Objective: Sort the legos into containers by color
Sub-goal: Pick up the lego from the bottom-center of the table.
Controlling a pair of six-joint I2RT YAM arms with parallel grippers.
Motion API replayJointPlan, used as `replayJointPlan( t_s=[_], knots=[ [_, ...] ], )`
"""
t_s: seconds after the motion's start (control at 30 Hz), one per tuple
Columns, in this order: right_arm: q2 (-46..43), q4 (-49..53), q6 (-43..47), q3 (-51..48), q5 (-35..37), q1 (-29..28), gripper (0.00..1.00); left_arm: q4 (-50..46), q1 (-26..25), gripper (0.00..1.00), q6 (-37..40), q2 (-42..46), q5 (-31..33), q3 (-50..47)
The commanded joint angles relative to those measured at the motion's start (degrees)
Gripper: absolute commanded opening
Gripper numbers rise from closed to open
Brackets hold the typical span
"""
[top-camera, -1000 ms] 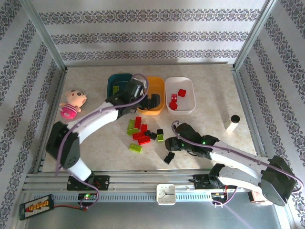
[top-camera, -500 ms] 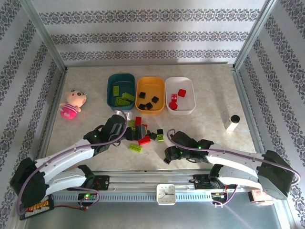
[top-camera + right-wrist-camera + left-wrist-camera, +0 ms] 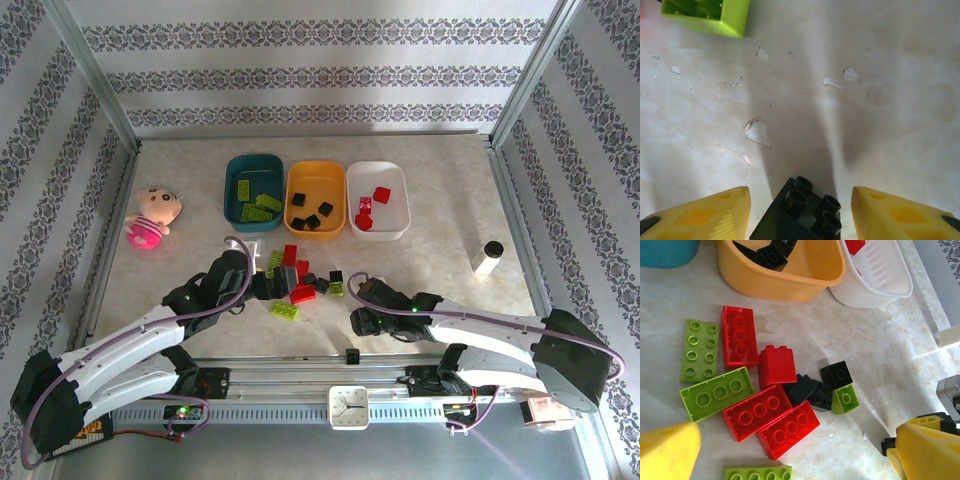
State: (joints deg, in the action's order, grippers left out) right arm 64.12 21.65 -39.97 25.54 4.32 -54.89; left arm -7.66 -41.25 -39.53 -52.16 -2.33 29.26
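Note:
Three containers stand in a row at the back: a teal tub [image 3: 230, 192] with green legos, an orange tub [image 3: 316, 184] with black ones, and a white tub [image 3: 402, 200] with red ones. A loose pile of red, green and black legos [image 3: 296, 281] lies mid-table. My left gripper [image 3: 267, 285] hovers open over the pile's left side. In the left wrist view the left gripper [image 3: 797, 440] spans the red bricks [image 3: 757, 412], with nothing touched. My right gripper [image 3: 357, 322] is low on the table. A black brick [image 3: 801, 215] sits between its open fingers [image 3: 715, 215], with a gap on each side.
A pink plush doll [image 3: 152, 215] lies at the left and a small white cylinder [image 3: 488, 257] stands at the right. A green brick [image 3: 710, 15] lies ahead of the right gripper. The metal rail with a clock [image 3: 350, 407] bounds the near edge. Patterned walls enclose the table.
My left arm has swung back from the tubs down to the pile. My right gripper has settled lower around the black brick, and its fingers have narrowed.

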Motion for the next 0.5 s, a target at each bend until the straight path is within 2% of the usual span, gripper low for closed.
replayJointPlan(
  t_s=[0.0, 0.13, 0.37, 0.47],
  knots=[
    [1.92, -0.27, -0.26, 1.34, 0.71, -0.11, 0.56, -1.68, -0.59, 1.0, -0.8, 0.52, 1.05, -1.04],
    [4.89, -1.42, -0.22, 1.41, -0.61, -0.15, 0.54, -2.51, -0.58, 1.0, -0.56, 1.08, 1.82, -1.3],
    [2.77, -0.49, 2.76, 4.65, -1.41, -0.12, 0.32, -5.31, -0.58, 1.0, -0.11, 3.14, 3.79, -1.55],
    [1.14, 1.17, 5.78, 9.82, -0.88, 0.11, 0.27, -7.82, -0.58, 1.0, 0.07, 5.31, 5.3, -1.31]
  ],
)
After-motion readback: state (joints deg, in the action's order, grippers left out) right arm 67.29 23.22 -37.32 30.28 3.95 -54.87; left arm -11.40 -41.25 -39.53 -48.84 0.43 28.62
